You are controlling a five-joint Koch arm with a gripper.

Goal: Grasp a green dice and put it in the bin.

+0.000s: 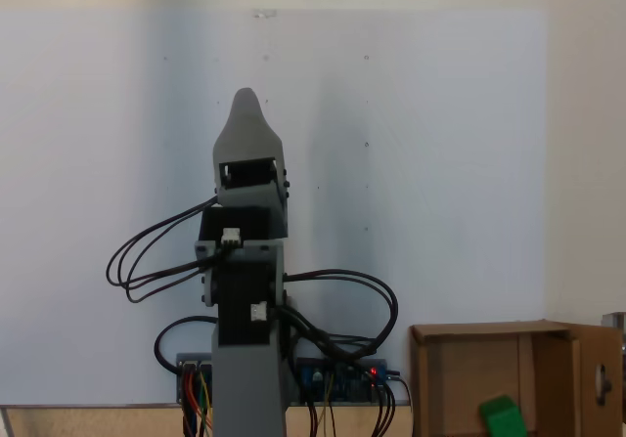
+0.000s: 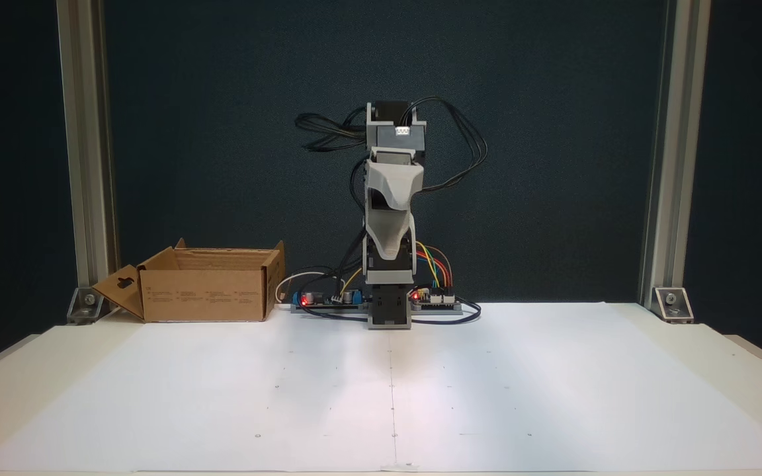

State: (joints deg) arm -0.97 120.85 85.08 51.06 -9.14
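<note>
My arm is folded upright over its base, my gripper point(image 2: 391, 254) slanting forward and down; whether its jaws are apart I cannot tell. The white table point(image 2: 520, 390) lies bare before me. The green dice point(image 1: 503, 418), bright and plain-faced, sits inside the bin point(image 2: 206, 291), apparently near one wall.

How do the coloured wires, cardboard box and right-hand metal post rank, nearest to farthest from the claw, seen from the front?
From the claw:
1. coloured wires, just right
2. cardboard box, left
3. metal post, far right
</note>
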